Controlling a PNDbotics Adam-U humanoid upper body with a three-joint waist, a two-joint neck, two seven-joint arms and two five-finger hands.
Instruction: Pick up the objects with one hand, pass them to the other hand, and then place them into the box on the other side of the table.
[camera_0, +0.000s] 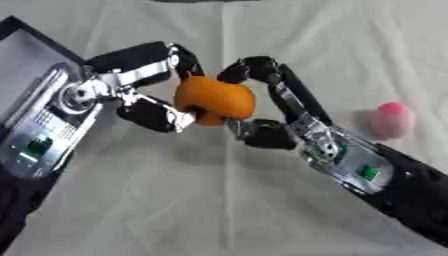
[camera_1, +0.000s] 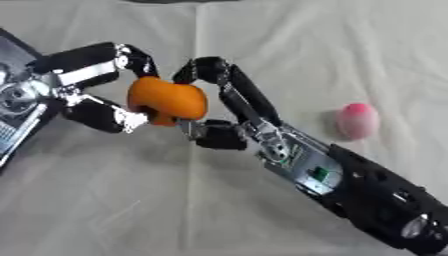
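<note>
You have two hands on one orange object (camera_0: 214, 100), held above the cloth-covered table (camera_0: 227, 200) midway between them. The left hand (camera_0: 131, 95) curls its fingers and thumb round the object's left side; the right hand (camera_0: 267, 107) pinches its right side between an upper finger and the thumb below. Judge this as the handover: both hands grip so the object cannot drop during transfer (release order is your decision). One pink object (camera_1: 357, 121) lies on the table, well apart to the right of the right hand, awaiting its turn. Count: two hands, one orange object, one pink object. A dark edge, possibly the box (camera_0: 26, 35), shows beyond the left hand.
</note>
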